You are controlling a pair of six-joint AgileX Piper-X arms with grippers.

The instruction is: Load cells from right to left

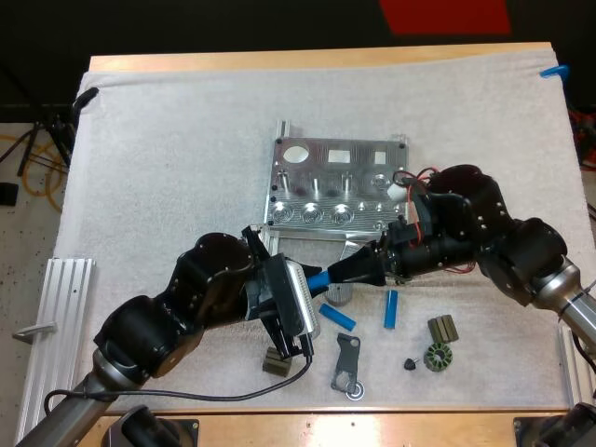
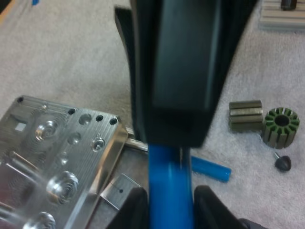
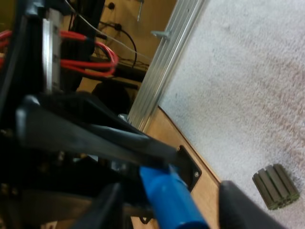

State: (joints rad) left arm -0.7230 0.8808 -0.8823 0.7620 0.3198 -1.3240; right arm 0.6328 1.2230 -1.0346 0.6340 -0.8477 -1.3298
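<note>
A blue cylinder (image 1: pixel 319 278) hangs above the mat in front of the metal fixture (image 1: pixel 335 182). My left gripper (image 1: pixel 307 284) is shut on its near end; in the left wrist view its fingers (image 2: pixel 136 210) press both sides of the cylinder (image 2: pixel 169 191). My right gripper (image 1: pixel 352 271) comes in from the right over the cylinder's other end. In the right wrist view its fingers (image 3: pixel 240 205) stand apart on either side of the cylinder (image 3: pixel 171 195), with a gap showing. Two more blue cylinders (image 1: pixel 338 318) (image 1: pixel 391 308) lie on the mat.
Small parts lie near the front edge: a green stator (image 1: pixel 436 358), a grey block (image 1: pixel 443 328), a black knob (image 1: pixel 410 363), a metal bracket (image 1: pixel 347 363) and another grey block (image 1: pixel 274 361). An aluminium rail (image 1: pixel 56 335) lies at the mat's left edge.
</note>
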